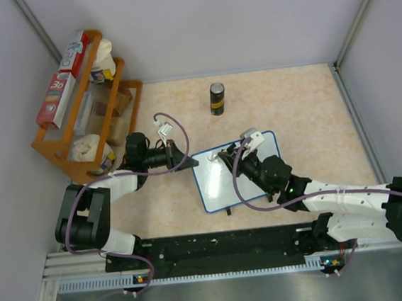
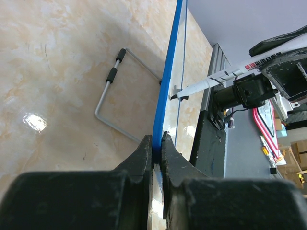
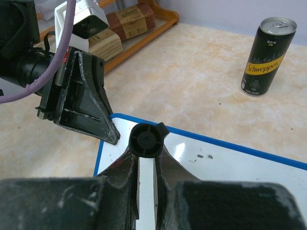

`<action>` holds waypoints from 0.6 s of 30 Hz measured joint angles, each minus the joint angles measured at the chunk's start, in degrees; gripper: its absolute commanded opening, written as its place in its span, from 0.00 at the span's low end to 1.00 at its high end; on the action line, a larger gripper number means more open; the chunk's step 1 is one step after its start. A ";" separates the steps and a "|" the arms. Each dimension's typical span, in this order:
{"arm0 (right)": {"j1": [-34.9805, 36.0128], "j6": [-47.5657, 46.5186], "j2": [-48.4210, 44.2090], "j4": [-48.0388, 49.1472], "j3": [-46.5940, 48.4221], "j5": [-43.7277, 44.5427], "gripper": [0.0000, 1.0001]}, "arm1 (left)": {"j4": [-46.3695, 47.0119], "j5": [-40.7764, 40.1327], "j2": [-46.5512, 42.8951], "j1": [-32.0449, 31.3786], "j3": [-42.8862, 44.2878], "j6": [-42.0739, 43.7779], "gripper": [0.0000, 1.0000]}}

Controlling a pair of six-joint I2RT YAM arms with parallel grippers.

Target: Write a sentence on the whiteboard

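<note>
Whiteboard (image 1: 215, 185), light, stiff and slick-faced, rests on the table (image 1: 296, 106) and is best held by its thin blue rim, where the left tool (image 2: 157, 139) is clamped, while the right tool (image 3: 146, 165) grips a marker (image 3: 146, 140).

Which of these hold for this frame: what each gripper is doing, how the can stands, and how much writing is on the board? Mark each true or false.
1. The left gripper is clamped on the blue rim of the board. True.
2. The right gripper is empty. False: it grips a marker, held over the board.
3. The can lies on its side. False: it stands upright on the table, beyond the board.
4. Only a few small dark marks show on the board. True: the rest of the visible white surface is blank.
</note>
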 measured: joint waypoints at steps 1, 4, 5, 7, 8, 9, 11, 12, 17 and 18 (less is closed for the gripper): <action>0.00 -0.04 -0.26 -0.42 0.00 -0.02 0.00 | 0.00 0.00 0.00 0.00 0.00 0.04 0.00; 0.00 -0.28 -1.42 -1.55 -0.02 -0.04 0.00 | -0.07 0.00 0.00 0.00 0.00 0.20 0.00; 0.00 -0.28 -2.10 -1.99 -0.04 -0.13 0.00 | -0.11 0.00 0.00 0.00 0.00 0.24 0.00; 0.00 -0.28 -3.45 -2.25 -0.11 -0.20 0.00 | -0.13 0.00 0.00 0.00 0.00 0.33 0.00; 0.00 -0.28 -4.02 -2.25 -0.11 -0.20 0.00 | -0.13 0.00 0.00 0.02 0.00 0.35 0.00; 0.00 -0.26 -4.66 -2.23 -0.11 -0.17 0.00 | -0.13 0.00 0.00 0.02 0.00 0.35 0.00; 0.00 -0.26 -4.98 -2.19 -0.11 -0.17 0.00 | -0.13 0.00 0.00 0.02 0.00 0.35 0.00; 0.00 -0.24 -4.92 -2.21 -0.09 -0.13 0.00 | -0.15 0.00 0.00 0.02 0.00 0.37 0.00; 0.00 0.20 -2.54 -2.99 0.90 1.16 0.00 | -0.17 -0.02 0.00 0.02 0.00 0.42 0.00; 0.00 0.24 -2.08 -3.15 1.20 1.36 0.00 | -0.20 -0.02 0.00 0.02 0.00 0.44 0.00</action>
